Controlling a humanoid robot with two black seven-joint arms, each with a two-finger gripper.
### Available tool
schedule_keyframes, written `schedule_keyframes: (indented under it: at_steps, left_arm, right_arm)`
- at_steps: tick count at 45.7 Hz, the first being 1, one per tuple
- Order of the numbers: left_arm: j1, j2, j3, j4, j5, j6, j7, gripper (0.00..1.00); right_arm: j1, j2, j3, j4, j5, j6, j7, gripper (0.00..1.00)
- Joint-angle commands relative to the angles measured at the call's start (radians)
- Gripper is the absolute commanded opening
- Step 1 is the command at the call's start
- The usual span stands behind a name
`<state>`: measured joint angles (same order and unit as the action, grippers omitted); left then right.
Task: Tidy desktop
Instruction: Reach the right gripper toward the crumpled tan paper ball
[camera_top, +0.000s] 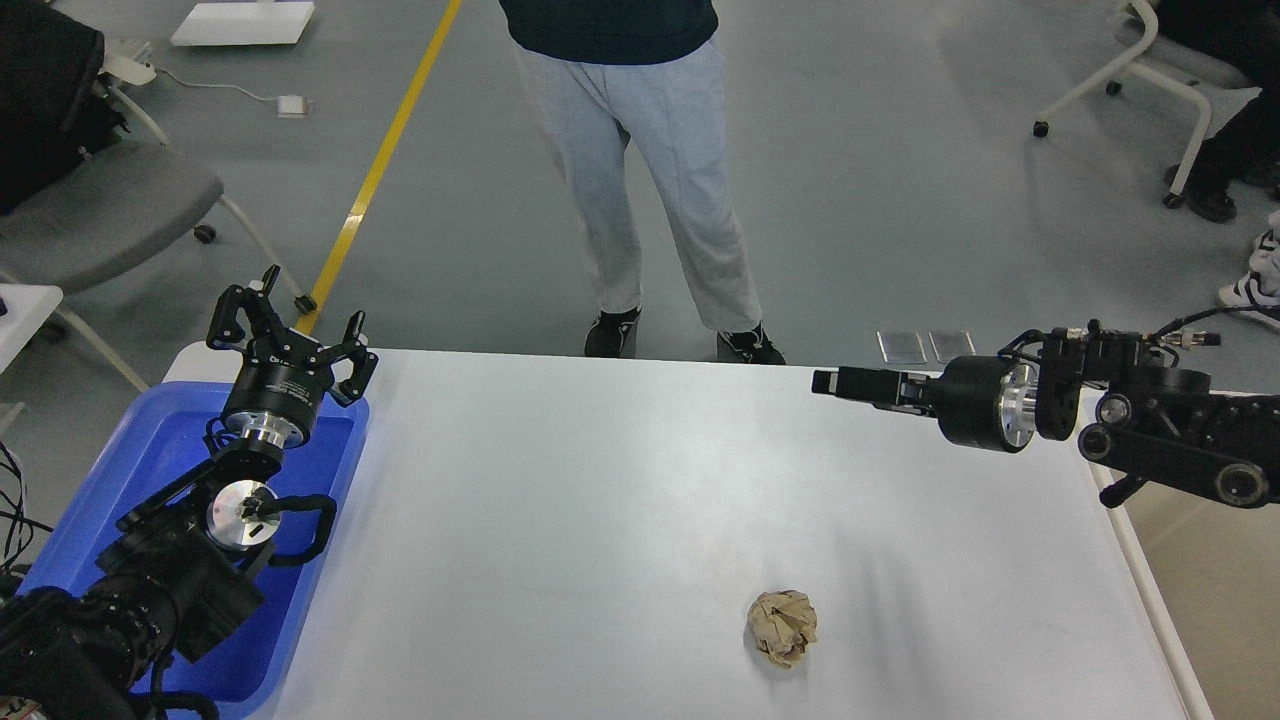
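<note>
The white desktop (600, 500) fills the middle of the head view. A crumpled tan paper ball (782, 626) lies on it near the front, right of centre. My left gripper (290, 330) is open and empty, held above the far end of the blue tray (100, 500), far left of the ball. My right gripper (830, 382) points left over the desktop's far right part, well behind the ball. It is seen side-on, so its fingers overlap and I cannot tell them apart.
A beige-white bin (1215, 600) stands against the desktop's right edge. A person in grey trousers (650, 180) stands at the far edge. Chairs stand on the floor at the far left (100, 210) and far right (1150, 70).
</note>
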<state>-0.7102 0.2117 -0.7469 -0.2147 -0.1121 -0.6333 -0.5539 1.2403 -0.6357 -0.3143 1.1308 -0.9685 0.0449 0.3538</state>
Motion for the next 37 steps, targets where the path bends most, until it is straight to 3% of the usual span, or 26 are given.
schedule_keyframes:
  at_steps: [1, 26, 32, 37]
  left_arm:
    - [0.000, 0.000, 0.001, 0.000, 0.000, -0.002, 0.000, 1.00]
    - [-0.002, 0.000, 0.001, 0.000, 0.000, -0.005, 0.000, 1.00]
    - [0.000, 0.000, 0.001, 0.000, 0.000, -0.005, 0.000, 1.00]
    - [0.000, 0.000, 0.001, 0.000, 0.000, -0.005, 0.000, 1.00]
  right_arm:
    - [0.077, 0.047, -0.172, 0.049, -0.288, -0.023, 0.001, 1.00]
    - [0.041, 0.379, -0.407, 0.018, -0.523, -0.234, 0.014, 1.00]
    - [-0.010, 0.406, -0.408, -0.025, -0.532, -0.249, 0.014, 1.00]
    - [-0.053, 0.429, -0.419, -0.069, -0.558, -0.329, 0.014, 1.00]
